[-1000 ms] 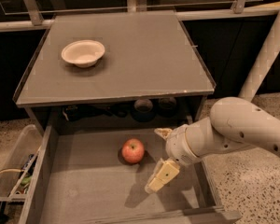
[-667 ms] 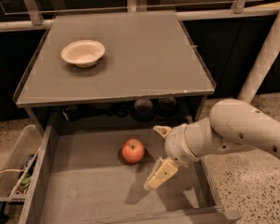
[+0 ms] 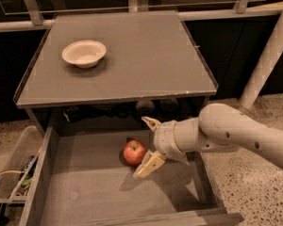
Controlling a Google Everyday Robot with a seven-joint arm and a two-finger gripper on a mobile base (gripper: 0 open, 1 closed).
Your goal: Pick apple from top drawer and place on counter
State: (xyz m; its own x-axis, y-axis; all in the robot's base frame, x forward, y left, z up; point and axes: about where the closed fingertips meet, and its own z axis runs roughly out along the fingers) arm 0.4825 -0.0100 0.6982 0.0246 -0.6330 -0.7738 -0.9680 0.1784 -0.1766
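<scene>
View from above and in front of the bench (image 3: pixel 146 55), with the top drawer (image 3: pixel 85 197) pulled out toward the near side beneath it. The apple (image 3: pixel 133 152), red with a yellowish patch, rests on the bare drawer bottom, somewhat right of centre and toward the far half, in the shadow under the bench's near edge. The arm (image 3: pixel 236 135), pale and rounded, enters from the right and reaches down into the drawer. Its gripper (image 3: pixel 142 148) is at the right side of the apple, at the apple's height. The fingers (image 3: pixel 148 165) are spread wide: one tip points past the far side of the apple, the other lies at its near right side, so that the apple sits in the mouth of the spread fingers and is not clasped. Whether the nearer finger touches the fruit cannot be told. On the bench top, toward its far left, stands a shallow cream-white bowl (image 3: pixel 84 53), upright and well apart from every edge. Left of the drawer, just beside its side wall, is a clear plastic bin (image 3: pixel 13 160) holding mixed small items. A white slanted post (image 3: pixel 269 55) rises at the right above the speckled floor (image 3: pixel 247 192).
</scene>
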